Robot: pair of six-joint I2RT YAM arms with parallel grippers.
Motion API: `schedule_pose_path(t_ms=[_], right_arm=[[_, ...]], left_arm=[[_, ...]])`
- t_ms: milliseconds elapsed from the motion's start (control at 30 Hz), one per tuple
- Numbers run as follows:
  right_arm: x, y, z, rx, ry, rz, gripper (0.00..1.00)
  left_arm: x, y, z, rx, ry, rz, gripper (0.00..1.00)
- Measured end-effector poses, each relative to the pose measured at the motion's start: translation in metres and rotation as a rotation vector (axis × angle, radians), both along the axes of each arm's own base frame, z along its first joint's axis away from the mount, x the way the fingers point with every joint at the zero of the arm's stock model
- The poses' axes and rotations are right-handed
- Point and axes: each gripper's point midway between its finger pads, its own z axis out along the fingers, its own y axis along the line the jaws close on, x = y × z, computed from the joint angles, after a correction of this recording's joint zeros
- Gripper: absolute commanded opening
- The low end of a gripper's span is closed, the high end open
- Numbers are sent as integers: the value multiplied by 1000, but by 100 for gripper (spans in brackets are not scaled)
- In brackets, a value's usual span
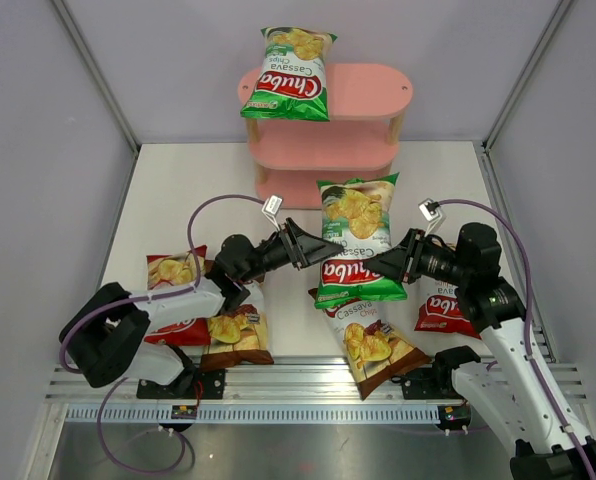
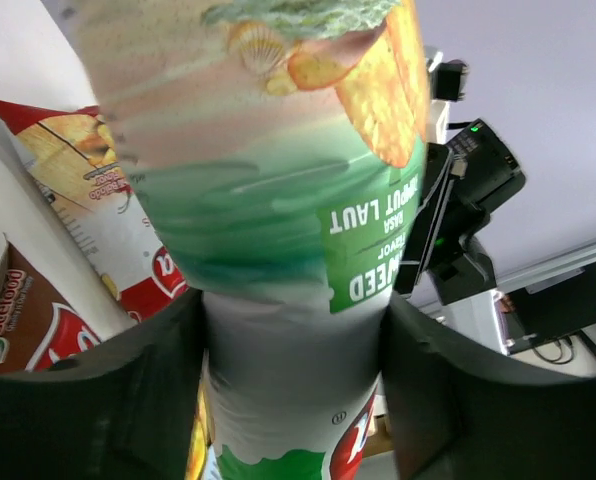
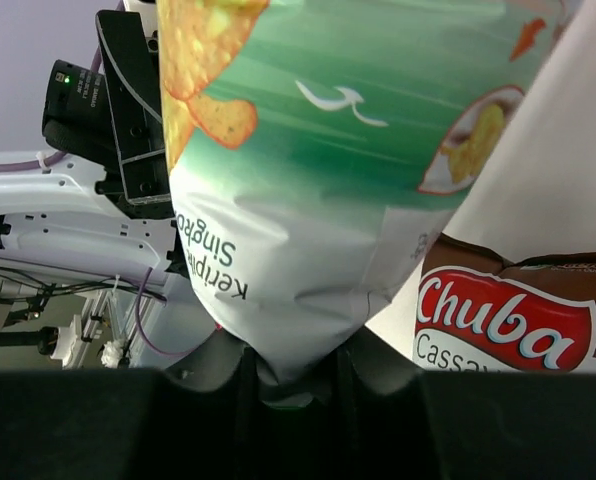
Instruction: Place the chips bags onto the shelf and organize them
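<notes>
The green chips bag is held above the table, just on the near side of the pink shelf. It is being released at its left edge by the left gripper and pinched at its right edge by the right gripper. A second green bag is laid on the left part of the shelf's top board. On the table, a red bag and a brown bag are seen by the left arm, another brown bag near the middle, and another red bag is partly hidden under the right arm.
</notes>
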Motion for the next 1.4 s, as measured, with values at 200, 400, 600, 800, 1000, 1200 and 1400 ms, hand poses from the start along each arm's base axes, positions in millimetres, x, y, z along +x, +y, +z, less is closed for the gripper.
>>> schedule_pose_path(t_ms=[200,400,600,800,1000,1200,1400], right_arm=[[-1,1,8,11,-22,4,18],[1,-2,34,7,-74,-23,17],[20,-8,74,-39,-140,-88,17],[54,-14,131,-92,-224,-160,18],[118,-33,194,-111,-297,-242,18],[186,-53,222,-124,-295,-239,20],[243,-76,216,-73,-239,-198,19]], left_arm=[[-3,7,6,36,-37,30,93],[-7,32,24,64,-114,138,99],[-6,68,22,166,-132,289,99],[-5,104,10,351,-126,412,99],[-21,140,23,445,-168,473,99],[-45,180,50,467,-232,530,99],[-63,210,63,484,-289,572,99]])
